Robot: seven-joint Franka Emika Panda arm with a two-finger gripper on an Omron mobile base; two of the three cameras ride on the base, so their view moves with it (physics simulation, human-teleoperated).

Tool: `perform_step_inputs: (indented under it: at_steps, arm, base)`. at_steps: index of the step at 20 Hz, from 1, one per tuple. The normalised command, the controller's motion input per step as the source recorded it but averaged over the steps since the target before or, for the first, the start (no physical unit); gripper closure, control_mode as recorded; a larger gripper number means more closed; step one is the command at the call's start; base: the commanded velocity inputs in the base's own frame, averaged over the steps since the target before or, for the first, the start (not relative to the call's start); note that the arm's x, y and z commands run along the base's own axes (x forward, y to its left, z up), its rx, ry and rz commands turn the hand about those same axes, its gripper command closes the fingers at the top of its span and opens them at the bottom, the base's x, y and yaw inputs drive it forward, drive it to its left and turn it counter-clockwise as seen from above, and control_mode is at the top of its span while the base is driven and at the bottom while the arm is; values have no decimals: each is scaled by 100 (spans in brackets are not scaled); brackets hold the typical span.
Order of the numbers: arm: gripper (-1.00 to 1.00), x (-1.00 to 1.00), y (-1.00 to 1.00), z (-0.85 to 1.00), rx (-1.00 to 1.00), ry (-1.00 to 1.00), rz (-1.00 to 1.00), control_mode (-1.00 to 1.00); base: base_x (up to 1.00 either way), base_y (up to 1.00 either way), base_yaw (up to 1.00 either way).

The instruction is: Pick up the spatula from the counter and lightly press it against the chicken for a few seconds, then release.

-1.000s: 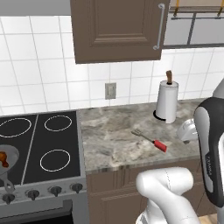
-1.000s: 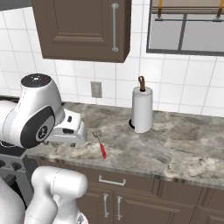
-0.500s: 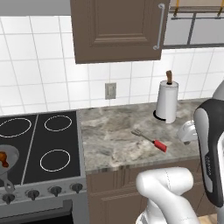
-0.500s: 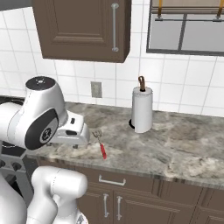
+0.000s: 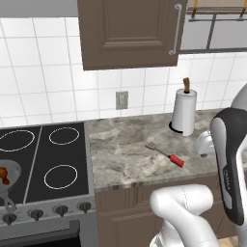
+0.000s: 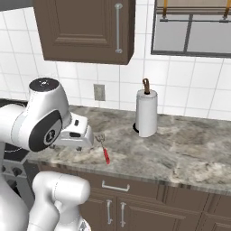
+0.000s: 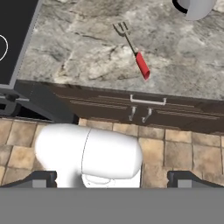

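**Gripper state.** The gripper (image 7: 113, 178) is released. Its fingertips stand wide apart and grasp nothing. It hangs above the front edge of the surface (image 5: 120, 144), apart from the spatula.

**Location of the tool.** The spatula (image 5: 166, 154) lies flat on the surface near the front edge, between the stove (image 5: 43, 159) and the paper towel roll (image 5: 185, 113). The red handle points toward the front edge. The slotted metal head points toward the back wall.

**Handling (judgement).** The tool appears light, stiff and thin. Lying so low, it offers little to pinch. Take hold across the middle of the red handle, which is thicker and probably less slippery than the metal shaft. Grip firmly, so that the head does not pivot when pressed.

**Edges and clearance.**
- Bare surface surrounds the spatula, and the roll stands well apart near the back edge.
- The handle end lies close to the front edge, so a nudge could push the tool off.
- The chicken (image 5: 4, 174) rests in a pan (image 5: 14, 183) on the stove's front left corner, well apart from the spatula.
- The route there crosses the surface's left edge and open burners.
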Motion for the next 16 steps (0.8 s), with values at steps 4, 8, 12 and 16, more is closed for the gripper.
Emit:
perform_step_inputs:
  at_steps: [4, 8, 12, 16]
  arm:
    - [-100, 16, 0, -4, 0, 0, 0, -100]
    - [-100, 27, 0, -14, 0, 0, 0, -100]
    - [-100, 29, 0, -22, 0, 1, 0, -100]
    - [-100, 20, -1, -25, 0, 0, 1, -100]
  base:
    - [0, 0, 0]
    - [0, 0, 0]
    - [0, 0, 0]
    - [0, 0, 0]
